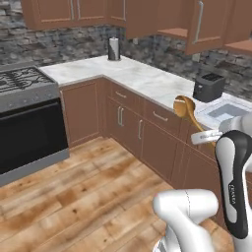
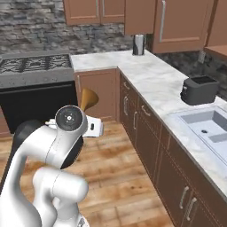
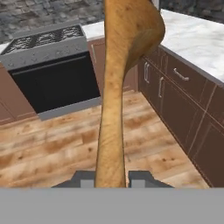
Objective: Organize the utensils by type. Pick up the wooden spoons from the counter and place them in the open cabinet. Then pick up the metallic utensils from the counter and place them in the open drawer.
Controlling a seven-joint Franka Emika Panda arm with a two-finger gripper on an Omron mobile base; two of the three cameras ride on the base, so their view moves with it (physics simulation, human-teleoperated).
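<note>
A large golden-brown wooden spoon [image 3: 117, 87] runs up the middle of the hand view, and my gripper [image 3: 111, 180] is shut on its handle. From the left base view the spoon [image 1: 184, 106] is held in the air in front of the counter [image 1: 142, 78], bowl up, with the gripper [image 1: 203, 138] at the handle's lower end. Its bowl [image 2: 88, 99] rises above my arm in the right base view. The open cabinet [image 1: 203, 27] hangs above the counter, door swung out, with an inner shelf [image 1: 172, 32]. The metallic utensils and the open drawer are out of view.
A black toaster [image 1: 208, 87] stands on the counter beside a sink [image 1: 222, 111]. A paper roll holder [image 1: 114, 49] sits in the counter's corner. A stove [image 1: 24, 86] with a dark oven front is at the left. Wooden floor [image 1: 88, 187] lies between stove and cupboards.
</note>
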